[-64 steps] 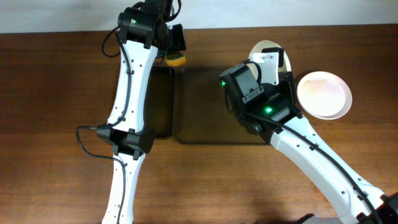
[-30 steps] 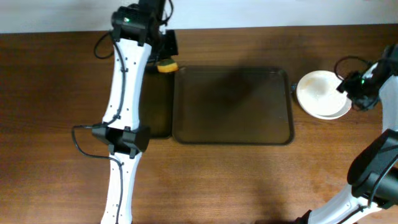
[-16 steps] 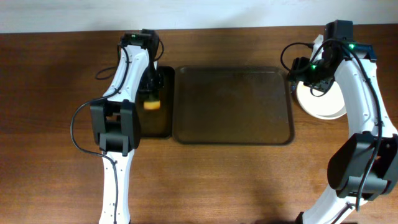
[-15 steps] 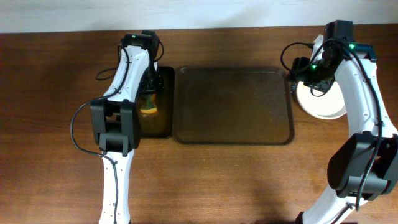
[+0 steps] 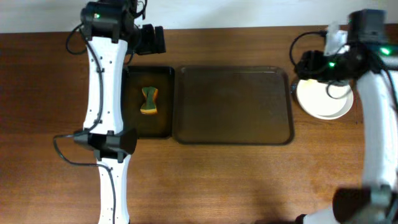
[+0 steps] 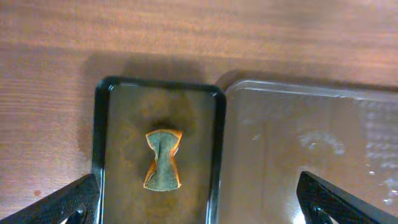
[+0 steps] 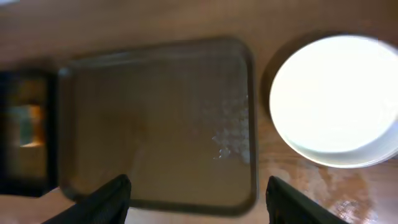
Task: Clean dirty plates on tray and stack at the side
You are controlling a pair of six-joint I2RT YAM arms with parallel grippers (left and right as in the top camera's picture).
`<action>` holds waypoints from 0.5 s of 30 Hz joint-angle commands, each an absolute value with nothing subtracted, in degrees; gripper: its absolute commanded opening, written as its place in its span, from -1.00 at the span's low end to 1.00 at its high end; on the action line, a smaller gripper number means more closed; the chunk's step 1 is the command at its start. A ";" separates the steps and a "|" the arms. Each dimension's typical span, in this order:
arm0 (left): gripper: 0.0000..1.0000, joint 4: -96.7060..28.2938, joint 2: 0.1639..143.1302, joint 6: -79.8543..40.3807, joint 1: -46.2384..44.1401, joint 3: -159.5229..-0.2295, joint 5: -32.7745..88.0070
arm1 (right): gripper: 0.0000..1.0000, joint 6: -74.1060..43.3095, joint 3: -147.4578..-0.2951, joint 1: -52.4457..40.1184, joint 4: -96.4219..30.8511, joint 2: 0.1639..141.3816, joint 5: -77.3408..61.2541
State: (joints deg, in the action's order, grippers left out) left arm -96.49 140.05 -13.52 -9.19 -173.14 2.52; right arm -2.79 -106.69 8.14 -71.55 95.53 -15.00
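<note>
The white plates [image 5: 321, 104] sit stacked on the wood table just right of the tray [image 5: 233, 106], which is bare and wet. The right wrist view shows the plates [image 7: 336, 99] beyond the tray's [image 7: 155, 118] right rim. My right gripper [image 5: 311, 63] hovers near the tray's far right corner, and in its own view the right gripper [image 7: 199, 208] is open and holds nothing. Held high over the table's far edge, my left gripper [image 5: 152, 40] also stands open; between its spread fingers [image 6: 62, 202] nothing is held.
A yellow-green sponge [image 5: 149, 101] lies pinched at the waist in the narrow black tray [image 5: 163, 121] left of the big tray. From the left wrist, the sponge [image 6: 163, 160] is below the jaws. Bare wood table surrounds both trays.
My left gripper opened and let go of the sponge, which now lies in the black tray, and that arm lifted back. The right arm shifted sideways near the plates.
</note>
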 commanded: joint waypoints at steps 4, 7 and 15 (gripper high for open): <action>0.99 -96.55 139.06 -14.70 -9.10 -173.53 3.42 | 0.97 -1.91 -108.33 7.79 -76.55 75.59 -15.88; 0.99 -96.55 139.06 -14.70 -9.08 -173.53 3.42 | 0.97 -1.91 -108.33 7.79 -76.55 69.67 -15.88; 0.99 -96.55 139.06 -14.70 -9.08 -173.53 3.42 | 0.97 0.30 -104.40 7.77 -75.61 64.71 -12.64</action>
State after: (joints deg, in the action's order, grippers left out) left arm -96.49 139.81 -14.35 -9.19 -173.16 2.81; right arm -1.93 -107.66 8.14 -78.81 65.34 -13.80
